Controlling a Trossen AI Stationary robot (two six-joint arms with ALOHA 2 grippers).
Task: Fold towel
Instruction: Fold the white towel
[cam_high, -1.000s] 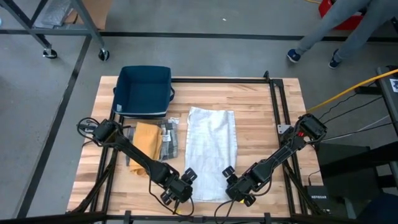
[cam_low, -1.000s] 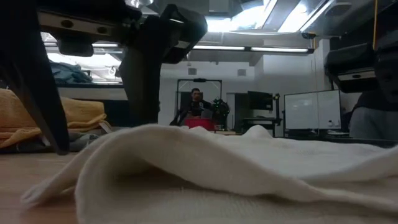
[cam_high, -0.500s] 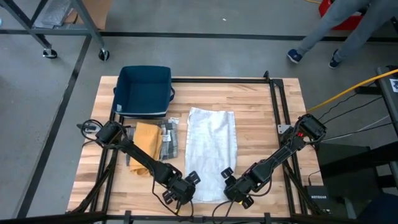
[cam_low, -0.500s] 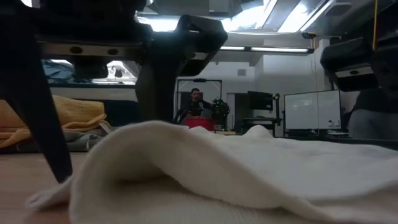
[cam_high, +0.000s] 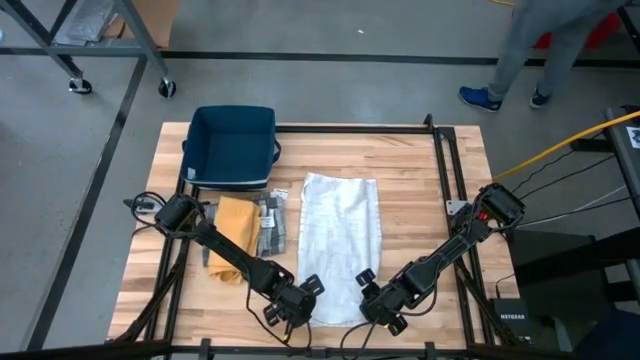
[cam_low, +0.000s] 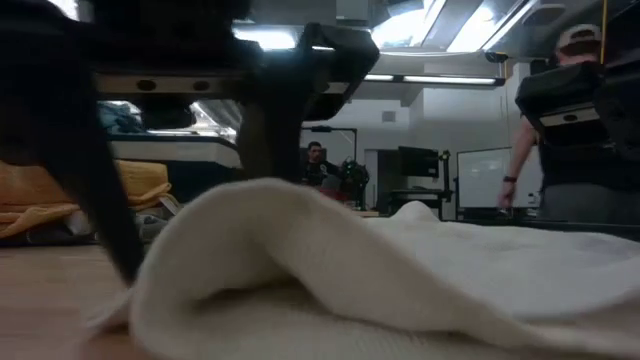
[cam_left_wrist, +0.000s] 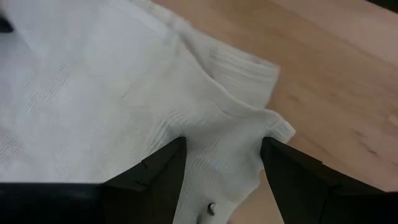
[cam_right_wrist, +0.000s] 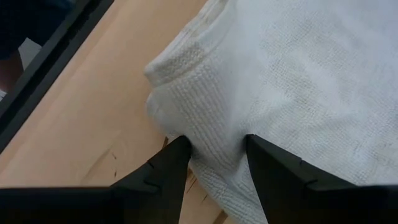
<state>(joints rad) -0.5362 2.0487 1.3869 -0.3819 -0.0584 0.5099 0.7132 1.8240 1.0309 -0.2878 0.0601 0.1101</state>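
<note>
A white towel (cam_high: 340, 230) lies lengthwise on the wooden table, its far end flat. My left gripper (cam_high: 305, 292) is at its near left corner and my right gripper (cam_high: 367, 284) is at its near right corner. Both are part open around bunched cloth. In the low view the towel (cam_low: 350, 270) rises in a hump beside my left gripper's dark fingers (cam_low: 110, 220). The left wrist view shows the towel (cam_left_wrist: 112, 93) spreading away beyond the fingers, and so does the right wrist view (cam_right_wrist: 311, 81). My left gripper (cam_left_wrist: 224, 171) has a raised bunch of the towel's near left corner (cam_left_wrist: 224, 143) between its two fingers, slanting down from above. The corner's tip (cam_left_wrist: 283, 130) pokes out beside one finger, and the rest lies on the table. My right gripper (cam_right_wrist: 217, 155) is part open around a rolled-up fold at the towel's near right corner (cam_right_wrist: 211, 124), slanting down from above. The folded edge (cam_right_wrist: 174, 68) bulges up beyond the fingers, and the rest of the towel lies flat.
Left of the towel lie a folded yellow cloth (cam_high: 235, 225) and a grey folded cloth (cam_high: 272, 228). A dark blue bin (cam_high: 232, 145) stands at the far left. A black frame rail (cam_high: 445, 180) runs along the right side. A person (cam_high: 540, 45) walks beyond the far edge.
My left gripper has shifted a little toward the towel and the near edge. The near left corner has been pushed into a taller hump that has moved right in the low view. The far end has stayed flat. The person beyond the table has walked on.
</note>
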